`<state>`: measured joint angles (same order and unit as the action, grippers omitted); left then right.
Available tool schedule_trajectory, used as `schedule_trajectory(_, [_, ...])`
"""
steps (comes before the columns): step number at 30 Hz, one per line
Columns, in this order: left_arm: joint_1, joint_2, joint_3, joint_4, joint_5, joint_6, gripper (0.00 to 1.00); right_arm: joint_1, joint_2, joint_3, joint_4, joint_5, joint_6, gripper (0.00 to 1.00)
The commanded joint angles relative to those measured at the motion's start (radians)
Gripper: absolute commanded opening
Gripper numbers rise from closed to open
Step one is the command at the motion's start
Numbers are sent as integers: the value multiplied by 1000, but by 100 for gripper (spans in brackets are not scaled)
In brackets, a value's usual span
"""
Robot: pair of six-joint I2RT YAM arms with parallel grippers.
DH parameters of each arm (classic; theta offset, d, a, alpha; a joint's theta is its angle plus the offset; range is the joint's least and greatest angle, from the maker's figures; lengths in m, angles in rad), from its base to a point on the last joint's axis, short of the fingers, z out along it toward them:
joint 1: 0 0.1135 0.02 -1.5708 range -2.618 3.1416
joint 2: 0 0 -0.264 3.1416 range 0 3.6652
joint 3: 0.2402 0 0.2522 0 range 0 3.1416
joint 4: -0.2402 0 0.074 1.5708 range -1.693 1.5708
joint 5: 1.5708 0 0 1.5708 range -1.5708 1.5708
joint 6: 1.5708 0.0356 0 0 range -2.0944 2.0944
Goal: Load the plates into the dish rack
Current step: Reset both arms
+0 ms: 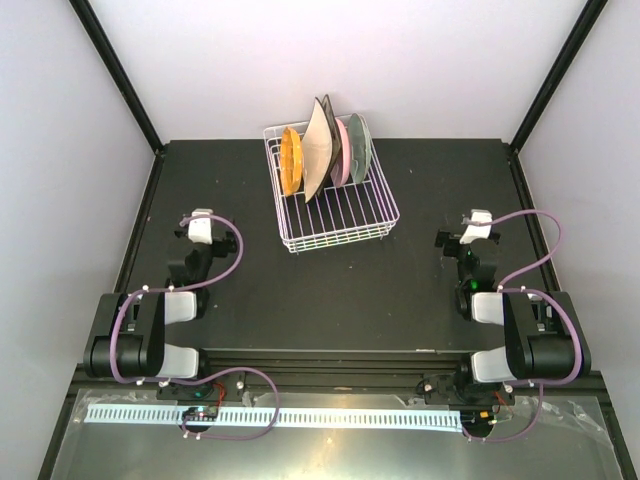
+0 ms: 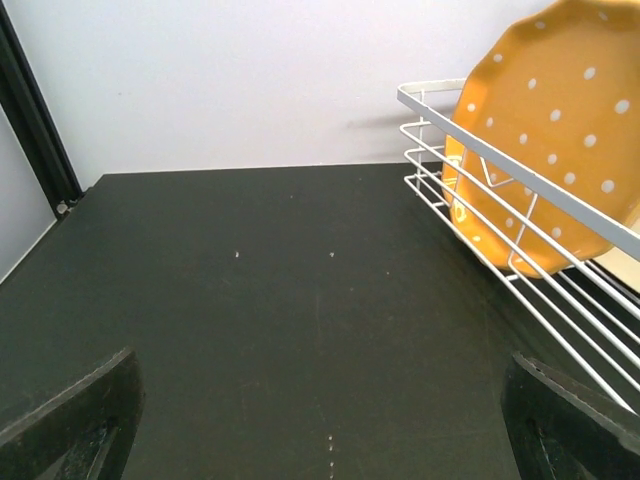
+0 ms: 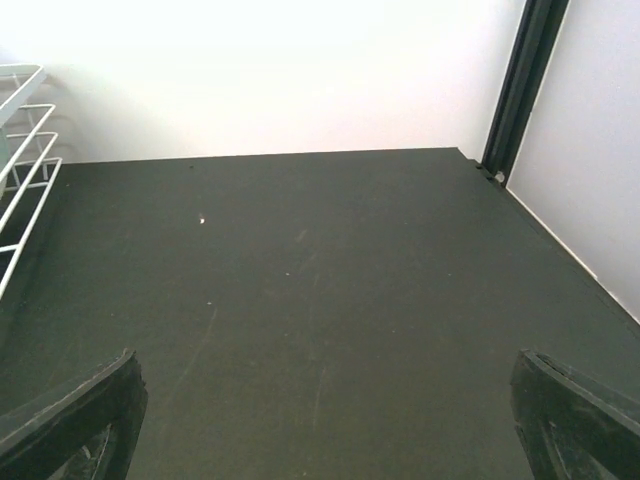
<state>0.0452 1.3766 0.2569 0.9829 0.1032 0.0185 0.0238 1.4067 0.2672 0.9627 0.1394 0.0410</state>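
The white wire dish rack (image 1: 338, 226) sits at the back middle of the black table. Several plates stand on edge in its far half: a small orange one (image 1: 291, 160), a cream square one (image 1: 320, 150), a pink one (image 1: 342, 152) and a pale green one (image 1: 359, 148). My left gripper (image 1: 202, 218) hovers open to the left of the rack, empty. In the left wrist view the orange dotted plate (image 2: 560, 130) shows behind the rack's rim (image 2: 510, 168), and the left gripper (image 2: 320, 430) is spread wide over bare table. My right gripper (image 1: 478, 220) is open and empty to the right of the rack.
In the right wrist view the rack's corner (image 3: 22, 150) shows at the left edge, with the right gripper (image 3: 325, 425) over bare table. Black frame posts (image 3: 520, 90) stand at the back corners. White walls enclose the table on three sides.
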Motion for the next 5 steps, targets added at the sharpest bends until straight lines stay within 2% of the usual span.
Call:
schedule_trajectory(1, [-5,10,28,1,27,21,99,-1,-6,23,40,-20,-18,100])
schedule_trajectory(5, [-5,10,29,0,27,22,99,-5,-13,12,54,-28,-19,100])
